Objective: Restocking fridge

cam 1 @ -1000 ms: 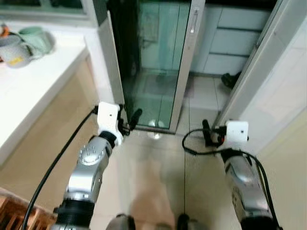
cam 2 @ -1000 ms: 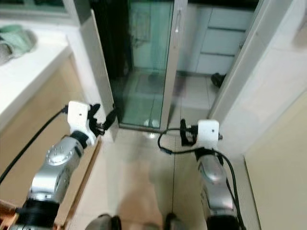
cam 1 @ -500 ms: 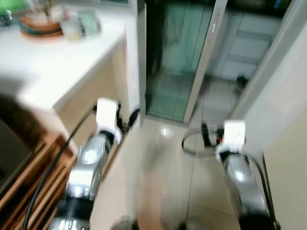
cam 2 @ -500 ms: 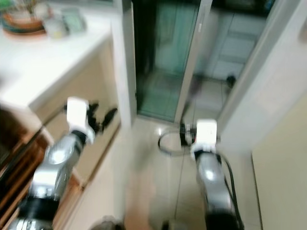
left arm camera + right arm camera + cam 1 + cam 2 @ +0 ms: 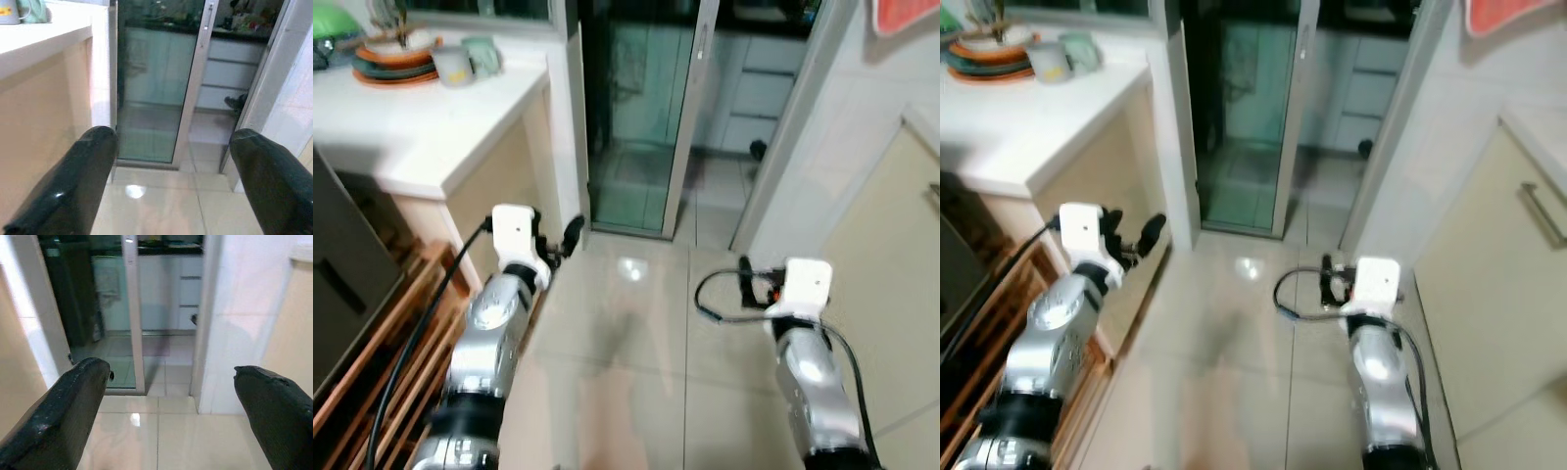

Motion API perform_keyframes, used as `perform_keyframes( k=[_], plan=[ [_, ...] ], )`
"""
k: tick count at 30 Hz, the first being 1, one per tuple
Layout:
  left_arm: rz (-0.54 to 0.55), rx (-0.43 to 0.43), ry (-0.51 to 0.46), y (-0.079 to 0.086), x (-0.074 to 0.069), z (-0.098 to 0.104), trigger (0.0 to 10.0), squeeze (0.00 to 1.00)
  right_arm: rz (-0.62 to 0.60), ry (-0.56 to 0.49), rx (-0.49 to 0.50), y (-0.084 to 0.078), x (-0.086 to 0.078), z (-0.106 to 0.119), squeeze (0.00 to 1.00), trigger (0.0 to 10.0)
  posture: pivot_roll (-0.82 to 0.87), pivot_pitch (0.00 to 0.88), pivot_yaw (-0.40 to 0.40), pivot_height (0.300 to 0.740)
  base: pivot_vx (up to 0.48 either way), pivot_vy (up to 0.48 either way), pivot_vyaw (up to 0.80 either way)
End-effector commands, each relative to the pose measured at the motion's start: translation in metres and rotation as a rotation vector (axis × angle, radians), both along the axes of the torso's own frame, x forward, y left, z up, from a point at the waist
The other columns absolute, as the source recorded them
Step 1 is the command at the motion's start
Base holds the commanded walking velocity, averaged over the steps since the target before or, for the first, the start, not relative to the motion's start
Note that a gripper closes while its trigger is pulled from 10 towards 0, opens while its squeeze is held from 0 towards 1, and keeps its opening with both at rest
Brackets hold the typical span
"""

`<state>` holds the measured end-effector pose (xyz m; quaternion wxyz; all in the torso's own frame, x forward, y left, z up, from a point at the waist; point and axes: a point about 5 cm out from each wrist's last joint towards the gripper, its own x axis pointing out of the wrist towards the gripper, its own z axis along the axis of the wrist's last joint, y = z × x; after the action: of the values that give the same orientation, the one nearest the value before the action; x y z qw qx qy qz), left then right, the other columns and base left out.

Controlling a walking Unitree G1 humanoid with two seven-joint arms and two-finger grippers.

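1. At the upper left of the head view, a white countertop [image 5: 421,122] carries a stack of orange and green plates [image 5: 393,61] and two pale cups [image 5: 470,61]. Below it, at the lower left edge, slatted wooden crates [image 5: 386,338] sit beside a dark panel.
2. My left gripper [image 5: 558,240] hangs left of centre, just beside the counter's tan side. Its two black fingers [image 5: 78,181] are spread wide and hold nothing.
3. At top centre, a sliding glass door with a silver frame [image 5: 641,108] stands partly open onto a further room with white drawers [image 5: 759,88].
4. My right gripper [image 5: 745,284] sits right of centre over the glossy beige floor tiles [image 5: 626,323]. Its fingers [image 5: 63,411] are also wide apart, empty.
5. At the right edge is a cream cabinet door with a metal handle [image 5: 1540,211].
6. I can make out no fridge and no goods to restock, so I cannot say where they are. I judge the task barely begun: finding the fridge and the stock, then carrying and loading, all remain.
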<state>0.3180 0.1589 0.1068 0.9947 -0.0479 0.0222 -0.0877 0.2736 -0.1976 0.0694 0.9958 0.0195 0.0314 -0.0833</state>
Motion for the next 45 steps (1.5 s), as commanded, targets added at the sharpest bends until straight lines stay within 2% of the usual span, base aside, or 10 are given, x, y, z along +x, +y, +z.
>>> perform_keyframes(
  k=[1, 4, 5, 6, 22, 27, 30, 45],
  plan=[
    [0.014, 0.019, -0.001, 0.0011, 0.0039, 0.0015, 10.0, 1.00, -0.015, -0.026, 0.012, -0.0002, 0.0034, 0.0052, 1.00, 10.0, -0.06, 0.000, 0.026, 0.740, 0.000, 0.000, 0.00],
    [0.002, 0.015, 0.015, 0.0005, 0.0047, -0.0009, 10.0, 1.00, 0.020, -0.006, 0.020, 0.0033, 0.0047, 0.0026, 1.00, 10.0, -0.06, 0.000, 0.028, 0.740, 0.000, 0.000, 0.00],
    [0.003, 0.019, 0.017, 0.0007, 0.0049, -0.0015, 10.0, 1.00, 0.024, -0.012, 0.026, 0.0041, 0.0047, 0.0030, 0.93, 10.0, -0.06, 0.000, 0.027, 0.740, 0.000, 0.000, 0.00],
    [0.002, 0.027, 0.017, 0.0009, 0.0050, -0.0018, 10.0, 0.00, 0.026, -0.016, 0.026, 0.0047, 0.0046, 0.0033, 0.00, 10.0, -0.06, 0.000, 0.027, 0.740, 0.000, 0.244, 0.00],
    [0.011, 0.001, 0.021, 0.0031, 0.0056, -0.0047, 10.0, 0.00, 0.033, 0.004, -0.001, 0.0051, 0.0065, -0.0003, 0.00, 10.0, -0.05, 0.000, 0.021, 0.740, 0.000, 0.417, 0.00],
    [0.019, 0.071, -0.028, 0.0033, 0.0052, -0.0003, 10.0, 0.00, 0.040, 0.010, -0.003, 0.0064, 0.0072, -0.0014, 0.00, 10.0, -0.05, 0.000, 0.021, 0.740, -0.064, 0.241, 0.00],
    [-0.007, 0.077, -0.029, -0.0013, 0.0050, -0.0005, 10.0, 0.00, 0.045, 0.012, -0.005, 0.0074, 0.0082, -0.0021, 0.00, 10.0, -0.05, 0.000, 0.021, 0.740, 0.000, 0.000, 0.00],
    [0.014, 0.074, -0.022, 0.0016, 0.0083, -0.0012, 10.0, 0.00, 0.049, 0.015, -0.009, 0.0082, 0.0118, -0.0023, 0.00, 10.0, -0.05, 0.000, 0.021, 0.740, -0.453, 0.000, 0.00]
  ],
)
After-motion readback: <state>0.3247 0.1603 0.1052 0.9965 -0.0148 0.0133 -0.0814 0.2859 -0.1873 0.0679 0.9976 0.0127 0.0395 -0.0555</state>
